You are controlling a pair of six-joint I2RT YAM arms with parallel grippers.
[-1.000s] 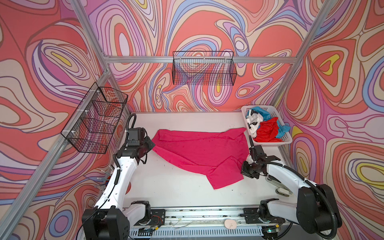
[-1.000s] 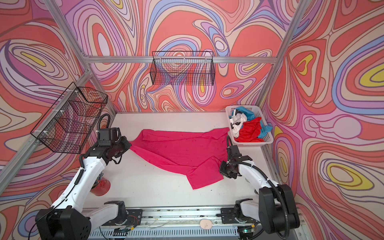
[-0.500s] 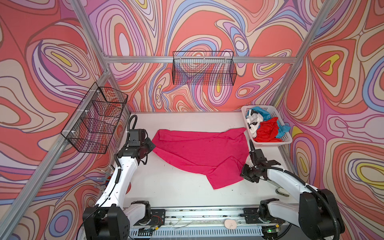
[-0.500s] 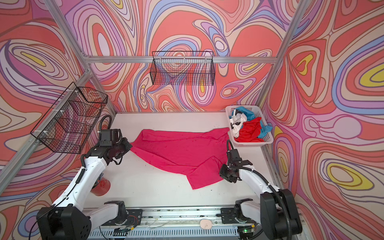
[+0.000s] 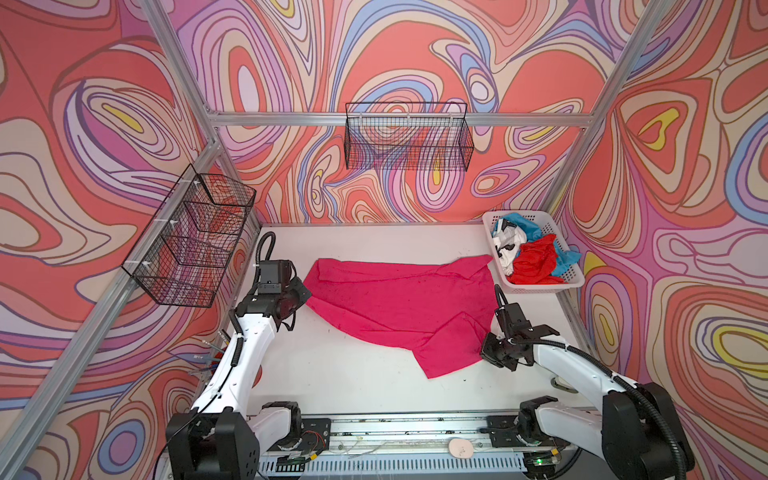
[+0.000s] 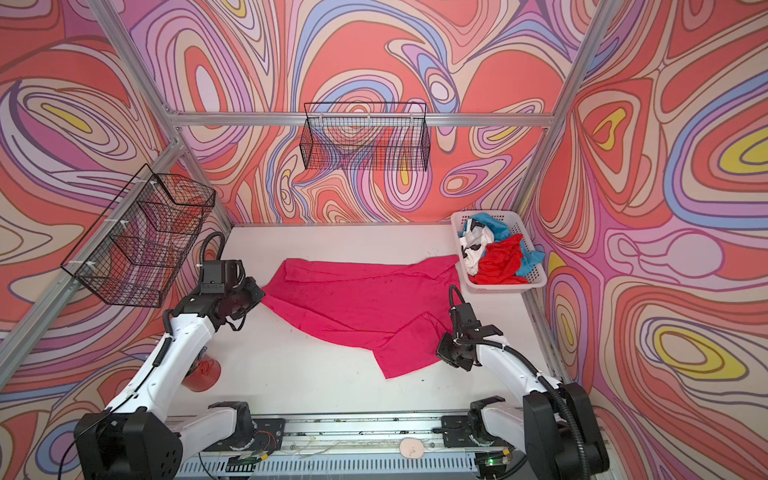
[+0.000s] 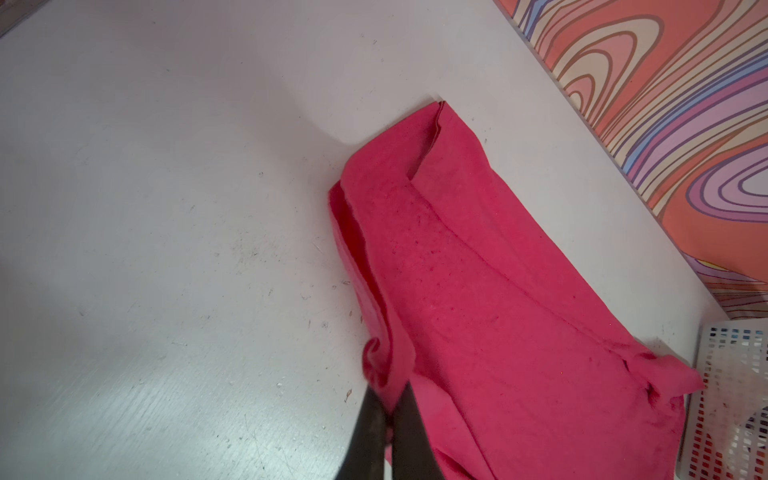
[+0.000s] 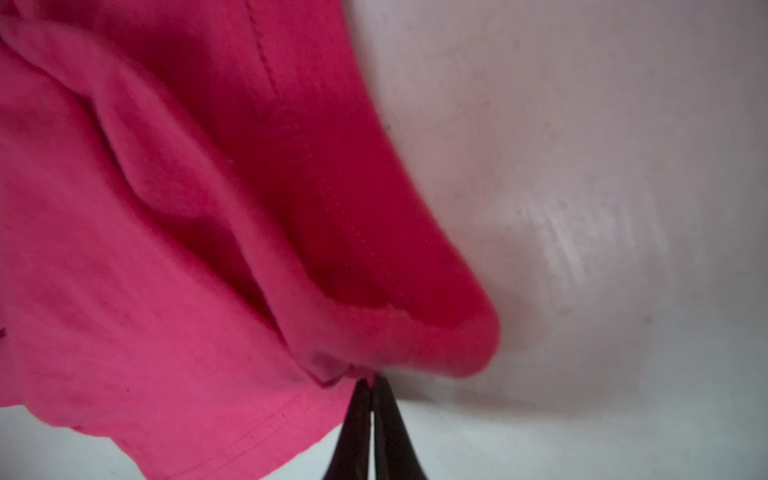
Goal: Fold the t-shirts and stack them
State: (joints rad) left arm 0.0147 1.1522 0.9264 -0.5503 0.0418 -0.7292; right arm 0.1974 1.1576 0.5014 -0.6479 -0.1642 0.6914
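Observation:
A large magenta-pink t-shirt [image 5: 399, 303] [image 6: 357, 303] lies spread and creased across the middle of the white table. My left gripper [image 5: 305, 297] [image 7: 390, 395] is shut on a bunched bit of its left edge. My right gripper [image 5: 484, 353] [image 8: 370, 380] is shut on the hem at the shirt's near right, and the cloth [image 8: 166, 249] rises in a fold just past the tips. A red t-shirt [image 5: 534, 262], a teal-blue one [image 5: 523, 222] and a white one with black marks [image 5: 507, 245] lie crumpled in the basket.
The white slotted basket [image 5: 573, 282] [image 6: 536, 284] stands at the back right corner. Black wire baskets hang on the back wall [image 5: 407, 141] and the left wall [image 5: 191, 237]. A red cup [image 6: 203, 374] sits under the left arm. A metal rail [image 5: 395, 428] runs along the front.
My right gripper has gone from open to shut on the shirt's hem and shifted a little toward the front. The left gripper has kept its hold and place.

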